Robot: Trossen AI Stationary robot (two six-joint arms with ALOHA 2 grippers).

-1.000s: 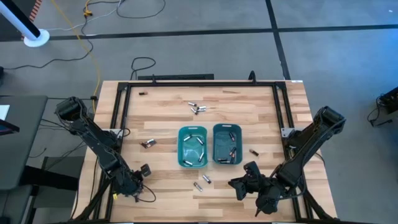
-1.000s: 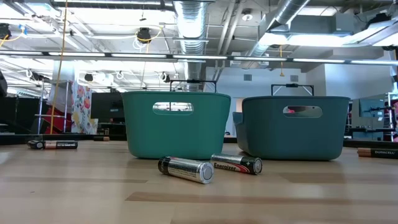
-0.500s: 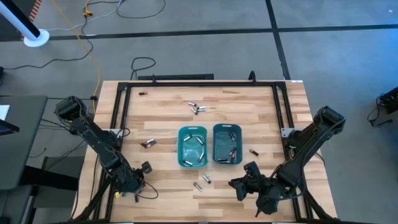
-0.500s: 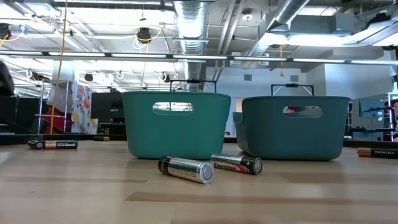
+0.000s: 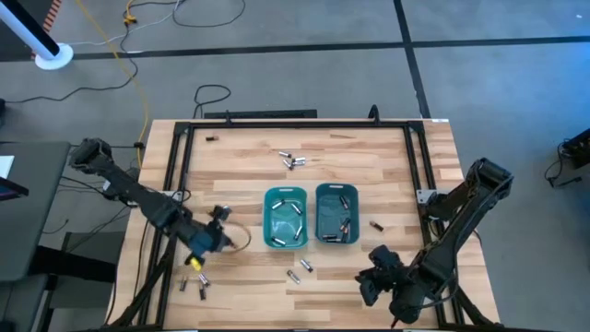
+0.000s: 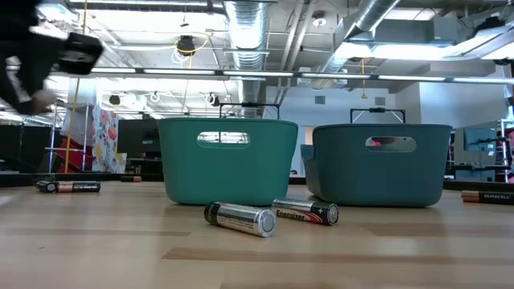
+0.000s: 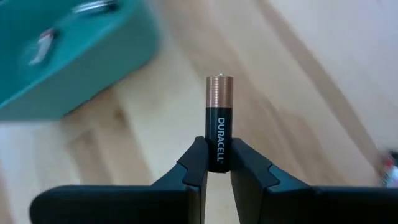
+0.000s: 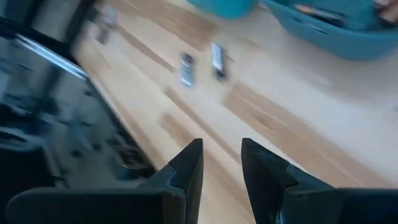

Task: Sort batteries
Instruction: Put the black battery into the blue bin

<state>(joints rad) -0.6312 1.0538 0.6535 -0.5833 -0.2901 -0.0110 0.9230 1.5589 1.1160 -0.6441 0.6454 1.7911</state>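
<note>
My left gripper (image 5: 218, 240) hangs above the table just left of the left teal bin (image 5: 286, 218), shut on a black battery with a copper end (image 7: 218, 118). In the low view it is a blur at the upper left (image 6: 48, 52). My right gripper (image 5: 373, 278) hovers open near the table's front edge, right of centre, with nothing between its fingers (image 8: 221, 168). Loose batteries lie on the wood: two before the bins (image 6: 239, 218), three near the front left (image 5: 194, 284), a few at the back (image 5: 293, 161). The right teal bin (image 5: 336, 214) holds several cells. My left gripper pinches the battery's black end (image 7: 216, 158) between its two fingertips. The battery sticks out past the fingers in line with them, copper end away from the gripper. It is lifted clear of the table, and the fingers slant downward.
A black frame (image 5: 180, 148) runs along the table's left, far and right sides. Single batteries lie left of the bins (image 5: 218, 213) and right of them (image 5: 375, 224). Two batteries lie between the bins and the front edge.
My left gripper has risen from the table's front left, gone toward the far edge and the left bin, and turned about. It now shows in the low view's upper left. Three batteries show on the wood where it was. My right gripper has shifted slightly toward the table's right edge.
</note>
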